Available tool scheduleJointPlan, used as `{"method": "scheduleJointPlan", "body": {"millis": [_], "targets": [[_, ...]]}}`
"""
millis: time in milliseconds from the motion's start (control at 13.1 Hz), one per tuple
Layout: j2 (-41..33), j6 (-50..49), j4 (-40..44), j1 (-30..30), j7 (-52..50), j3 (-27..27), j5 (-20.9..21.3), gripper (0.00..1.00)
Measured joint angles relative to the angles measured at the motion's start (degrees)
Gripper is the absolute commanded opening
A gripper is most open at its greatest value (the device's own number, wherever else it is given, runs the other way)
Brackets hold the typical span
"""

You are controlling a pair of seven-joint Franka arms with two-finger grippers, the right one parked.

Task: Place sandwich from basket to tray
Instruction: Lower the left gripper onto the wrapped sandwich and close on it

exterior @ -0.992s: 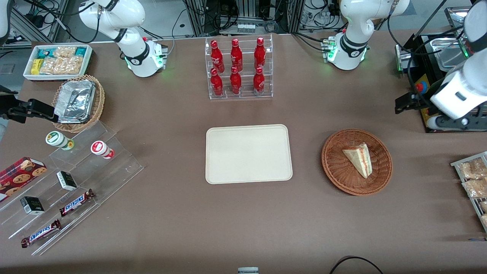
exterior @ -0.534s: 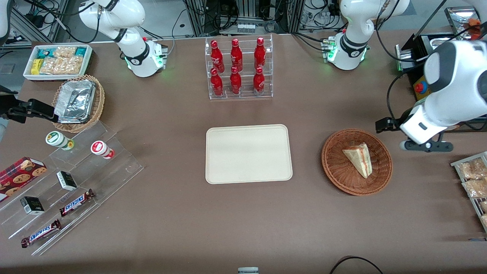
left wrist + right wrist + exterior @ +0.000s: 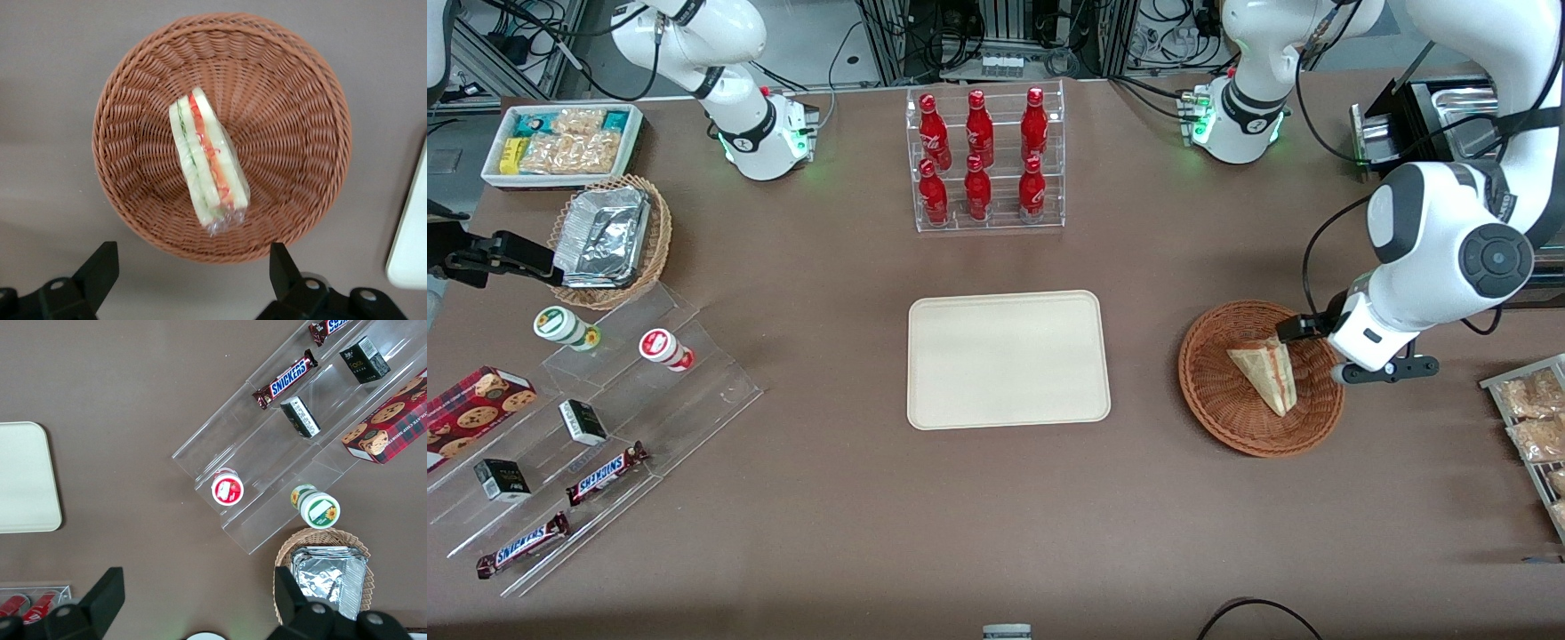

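The sandwich (image 3: 1267,373), a pale wedge in clear wrap with red and green filling along its edge (image 3: 207,160), lies in the round reddish-brown wicker basket (image 3: 1227,409) (image 3: 300,133). My left gripper (image 3: 1356,356) hangs above the basket's rim on the side toward the working arm's end of the table. It is open wide (image 3: 190,267), with the basket and the sandwich in view beyond its black fingers (image 3: 100,267). The cream tray (image 3: 1005,360) lies flat and bare at the table's middle, beside the basket; its corner shows in the left wrist view (image 3: 410,253).
A clear rack of red bottles (image 3: 987,160) stands farther from the front camera than the tray. Snack packets on a rack (image 3: 1534,427) lie toward the working arm's end. A clear stepped shelf with candy bars (image 3: 605,418), a foil-filled tan basket (image 3: 609,240) and a white bin (image 3: 560,142) lie toward the parked arm's end.
My left arm has swung in from the working arm's end of the table and come over the basket's rim. The sandwich, basket and tray have not moved.
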Motion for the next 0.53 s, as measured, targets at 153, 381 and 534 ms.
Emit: {"method": "scheduleJointPlan", "body": {"millis": [153, 381, 534], "targets": [[0.1, 5.7, -2.6, 0.0, -4.8, -0.1, 0.0, 1.0], [-0.2, 16.0, -9.0, -0.1, -15.0, -0.4, 0.0, 1.0], [-0.2, 17.6, -10.7, -0.6, -20.7, -0.8, 0.0, 1.0]]}}
